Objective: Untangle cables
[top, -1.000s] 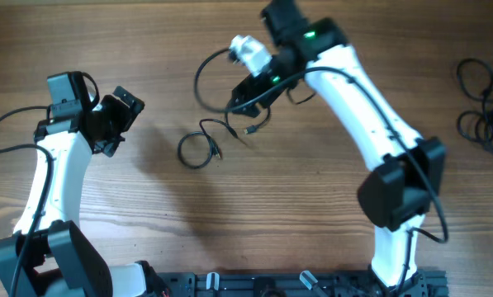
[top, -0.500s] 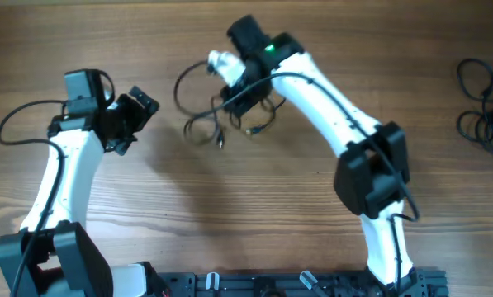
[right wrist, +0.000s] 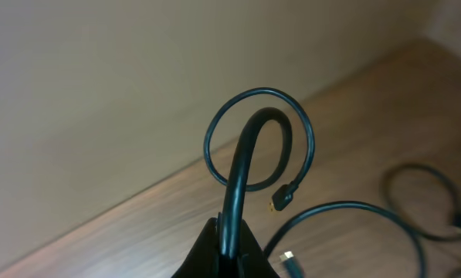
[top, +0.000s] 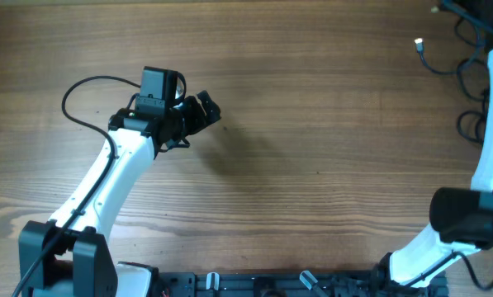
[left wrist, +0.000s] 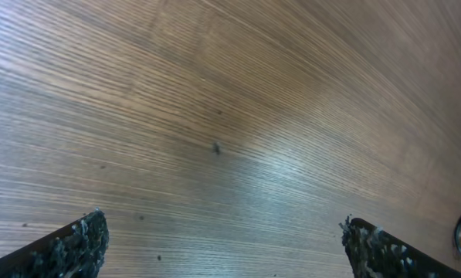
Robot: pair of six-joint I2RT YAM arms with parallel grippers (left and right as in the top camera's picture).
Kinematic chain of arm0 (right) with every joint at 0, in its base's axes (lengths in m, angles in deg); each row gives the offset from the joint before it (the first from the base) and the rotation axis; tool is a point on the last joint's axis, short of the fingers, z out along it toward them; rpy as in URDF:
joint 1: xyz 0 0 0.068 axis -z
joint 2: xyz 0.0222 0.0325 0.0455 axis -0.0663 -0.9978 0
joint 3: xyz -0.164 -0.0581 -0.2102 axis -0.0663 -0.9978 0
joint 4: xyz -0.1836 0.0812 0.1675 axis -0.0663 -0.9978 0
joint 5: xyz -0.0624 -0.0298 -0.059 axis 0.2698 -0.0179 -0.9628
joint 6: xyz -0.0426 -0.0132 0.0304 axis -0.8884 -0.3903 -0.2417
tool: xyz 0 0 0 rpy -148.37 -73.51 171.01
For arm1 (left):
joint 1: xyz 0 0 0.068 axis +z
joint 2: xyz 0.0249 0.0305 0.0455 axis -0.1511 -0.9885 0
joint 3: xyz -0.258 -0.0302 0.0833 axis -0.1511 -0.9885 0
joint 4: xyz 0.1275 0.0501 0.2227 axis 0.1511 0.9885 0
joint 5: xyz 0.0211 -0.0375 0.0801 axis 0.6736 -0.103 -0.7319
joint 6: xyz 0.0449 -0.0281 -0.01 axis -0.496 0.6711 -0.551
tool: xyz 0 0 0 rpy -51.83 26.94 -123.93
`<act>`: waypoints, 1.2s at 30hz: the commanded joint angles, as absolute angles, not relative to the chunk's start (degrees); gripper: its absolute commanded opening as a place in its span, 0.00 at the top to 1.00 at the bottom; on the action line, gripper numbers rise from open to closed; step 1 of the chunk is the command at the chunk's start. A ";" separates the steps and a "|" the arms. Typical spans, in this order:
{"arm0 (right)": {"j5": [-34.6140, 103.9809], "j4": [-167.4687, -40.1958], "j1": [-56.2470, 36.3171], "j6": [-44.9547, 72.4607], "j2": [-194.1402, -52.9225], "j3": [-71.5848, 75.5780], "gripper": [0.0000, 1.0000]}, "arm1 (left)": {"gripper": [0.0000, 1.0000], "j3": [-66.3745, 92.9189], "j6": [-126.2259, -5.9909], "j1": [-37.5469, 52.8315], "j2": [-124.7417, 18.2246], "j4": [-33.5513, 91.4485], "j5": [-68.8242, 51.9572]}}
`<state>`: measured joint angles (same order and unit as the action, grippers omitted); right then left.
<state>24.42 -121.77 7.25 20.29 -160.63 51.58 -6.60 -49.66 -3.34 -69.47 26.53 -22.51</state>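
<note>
Currently right gripper (right wrist: 230,251) is clamped on the cables (right wrist: 242,154) at far right; left gripper (left wrist: 226,243) spread apart above table (left wrist: 215,93)

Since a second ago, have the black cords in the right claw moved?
Yes. The cords went from the middle of the table to its far right corner, carried by the right claw, beside the cable heap that stayed put.

Lighting: bright, even; soft shadows on tabletop (top: 312,124). Left wrist: glare patch, bowed edges. Right wrist: blurred background.
</note>
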 commanded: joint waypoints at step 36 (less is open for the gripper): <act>35.22 -147.88 -6.52 6.10 -143.78 51.27 0.00 | 0.00 -6.40 -49.36 -6.09 -68.63 25.22 -23.10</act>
<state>37.93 -145.24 -4.77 6.76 -148.31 51.25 -6.62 -49.66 -5.83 -69.47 25.37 -22.71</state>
